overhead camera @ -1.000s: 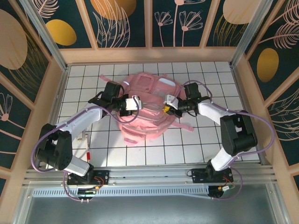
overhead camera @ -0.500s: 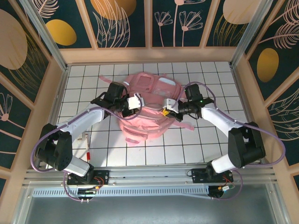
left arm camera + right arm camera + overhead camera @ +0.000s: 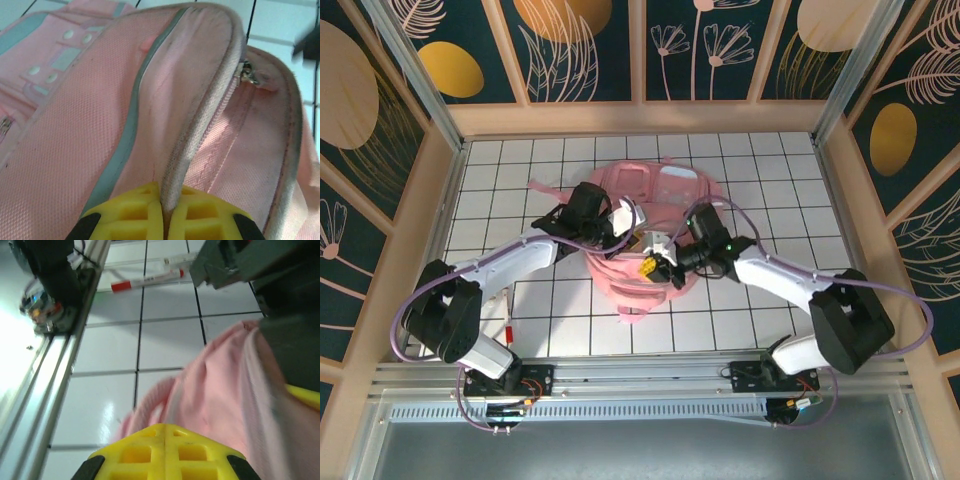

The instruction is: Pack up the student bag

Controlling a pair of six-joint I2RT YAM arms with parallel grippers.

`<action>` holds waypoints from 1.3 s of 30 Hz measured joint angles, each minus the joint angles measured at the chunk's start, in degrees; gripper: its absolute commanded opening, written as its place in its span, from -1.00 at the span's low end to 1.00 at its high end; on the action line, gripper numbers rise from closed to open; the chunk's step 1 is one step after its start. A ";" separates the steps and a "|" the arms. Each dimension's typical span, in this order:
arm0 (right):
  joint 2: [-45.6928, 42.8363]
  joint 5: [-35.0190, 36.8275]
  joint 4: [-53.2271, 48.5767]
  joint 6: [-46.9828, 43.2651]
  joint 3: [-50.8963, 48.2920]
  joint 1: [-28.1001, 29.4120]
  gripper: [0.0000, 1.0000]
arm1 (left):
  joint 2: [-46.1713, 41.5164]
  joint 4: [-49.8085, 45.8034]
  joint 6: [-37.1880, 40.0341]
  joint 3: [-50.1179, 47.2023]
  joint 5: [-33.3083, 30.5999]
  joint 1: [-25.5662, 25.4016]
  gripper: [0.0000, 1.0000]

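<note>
Your left gripper (image 3: 164, 212) is clamped on the zip rim of the student bag (image 3: 660, 185), which lies mid-way across the surface (image 3: 770, 160). Your right gripper (image 3: 165, 447) is clenched on itself, just beside the bag's pink fabric.

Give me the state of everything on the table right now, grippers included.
student bag: lying on the table, main zip open, one edge lifted.
left gripper: shut on the bag's zip edge.
right gripper: shut, against the bag's fabric; grip unclear.
red-tipped marker: lying flat on the table, untouched.
</note>
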 measured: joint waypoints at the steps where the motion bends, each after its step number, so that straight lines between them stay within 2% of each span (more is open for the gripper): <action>1: -1.20 0.24 2.99 3.50 -2.21 0.33 -0.74 | 0.00 1.51 -1.60 -0.68 0.98 -0.26 -1.00; 4: -7.10 4.74 8.79 12.96 -7.26 -0.02 -0.29 | -0.55 4.92 -4.46 -3.61 2.58 -0.66 -1.00; 6: -13.46 10.38 10.19 17.42 -9.35 -0.13 -0.12 | -1.27 5.68 -5.40 -4.70 2.95 -0.68 -1.00; 9: -23.96 24.33 9.40 25.99 -9.90 -0.22 -0.07 | -1.92 5.99 -7.04 -4.74 4.28 -0.68 -1.00; 11: -27.78 33.92 5.16 32.24 -8.15 -0.52 -0.04 | -1.84 5.90 -8.26 -4.70 6.01 -0.68 -1.00; 13: -28.26 39.63 0.66 37.05 -5.75 -1.09 -0.03 | -1.11 5.11 -9.57 -3.80 7.78 -0.68 -1.00; 16: -24.83 43.10 -8.00 43.71 -0.57 -2.08 -0.02 | 1.03 3.23 -11.47 -0.68 10.14 -0.68 -1.00; 19: -20.48 43.06 -14.88 47.74 3.32 -2.10 -0.05 | 2.27 1.99 -12.92 1.70 11.58 -0.68 -1.00; 24: -18.58 43.32 -22.77 50.07 5.64 -2.10 -0.12 | 2.69 0.85 -14.21 3.04 12.74 -0.68 -1.00; 25: -18.14 43.32 -24.20 50.25 6.32 -2.10 -0.19 | 2.71 0.79 -14.43 3.13 13.00 -0.68 -1.00; 27: -17.46 43.25 -25.92 50.47 7.21 -2.10 -0.30 | 2.86 0.48 -14.82 3.37 13.46 -0.68 -1.00; 31: -16.55 43.32 -27.80 50.42 8.00 -2.10 -0.32 | 4.00 -0.81 -15.65 4.74 14.16 -0.68 -1.00; 32: -16.24 43.43 -28.24 50.42 8.28 -2.10 -0.36 | 4.28 -1.07 -15.80 4.98 14.38 -0.68 -1.00; 37: -13.90 44.06 -30.64 48.59 10.58 -1.90 -0.89 | 5.53 -2.71 -16.09 6.69 14.95 -0.63 -1.00; 39: -12.76 42.71 -31.69 47.43 12.17 -1.42 -1.00 | 5.66 -3.02 -16.17 7.08 14.73 -0.44 -1.00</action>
